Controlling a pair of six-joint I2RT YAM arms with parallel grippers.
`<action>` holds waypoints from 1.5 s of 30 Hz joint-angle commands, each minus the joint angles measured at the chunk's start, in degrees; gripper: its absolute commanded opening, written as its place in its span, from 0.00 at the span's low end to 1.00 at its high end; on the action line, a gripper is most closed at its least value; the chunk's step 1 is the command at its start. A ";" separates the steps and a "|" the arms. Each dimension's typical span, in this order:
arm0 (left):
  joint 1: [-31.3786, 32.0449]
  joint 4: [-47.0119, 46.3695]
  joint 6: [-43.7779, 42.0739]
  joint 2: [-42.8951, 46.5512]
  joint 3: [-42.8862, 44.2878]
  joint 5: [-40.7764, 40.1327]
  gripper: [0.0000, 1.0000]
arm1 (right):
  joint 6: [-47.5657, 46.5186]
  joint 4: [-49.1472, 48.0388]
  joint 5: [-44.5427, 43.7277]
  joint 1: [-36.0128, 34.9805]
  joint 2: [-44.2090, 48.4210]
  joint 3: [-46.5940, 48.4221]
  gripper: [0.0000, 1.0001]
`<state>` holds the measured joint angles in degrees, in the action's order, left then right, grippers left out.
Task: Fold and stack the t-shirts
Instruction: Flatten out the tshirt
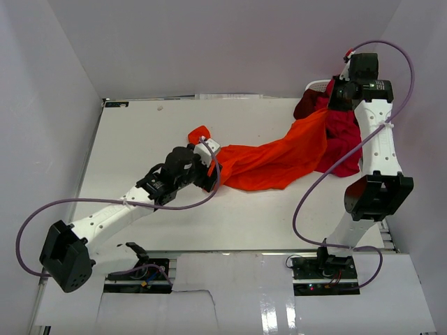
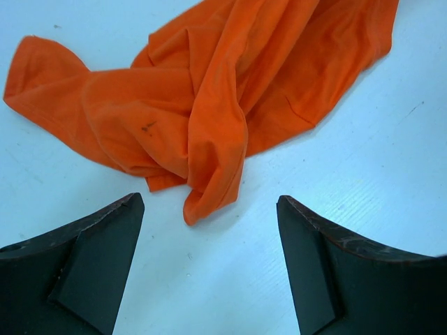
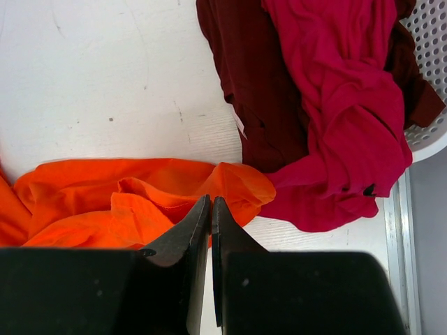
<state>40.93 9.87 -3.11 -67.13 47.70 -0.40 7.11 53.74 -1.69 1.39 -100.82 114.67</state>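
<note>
Spreading the orange t-shirt [image 1: 272,157] over the worktop [image 1: 140,139], right hand [image 3: 210,199] pinching one edge tight, wide-open empty left hand [image 2: 209,202] needing a square grip on the nearest bunched fold.

Open table [image 1: 140,139] around sprawled orange shirt [image 1: 279,157]

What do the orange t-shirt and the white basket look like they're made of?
Orange t-shirt: soft, matte knit cloth, possibly cotton jersey. It lies crumpled in loose folds and creases.
Basket: looks like rigid white plastic with a smooth finish. Its wall has a regular grid of small round holes.
</note>
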 commanded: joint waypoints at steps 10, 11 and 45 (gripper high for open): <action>-0.85 1.82 -1.19 -3.79 -1.82 5.94 0.87 | -1.14 -3.55 3.63 0.90 -2.46 2.40 0.08; -1.11 2.08 -1.28 -4.40 -2.00 5.59 0.87 | -1.14 -3.81 3.54 0.90 -2.54 2.48 0.08; -13.94 -16.46 -14.64 -15.83 -10.79 25.54 0.73 | -1.05 -4.25 7.58 1.16 -3.51 3.98 0.08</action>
<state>27.42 -4.60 -15.79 -82.26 35.51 22.35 6.85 51.94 4.99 2.24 -105.08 117.62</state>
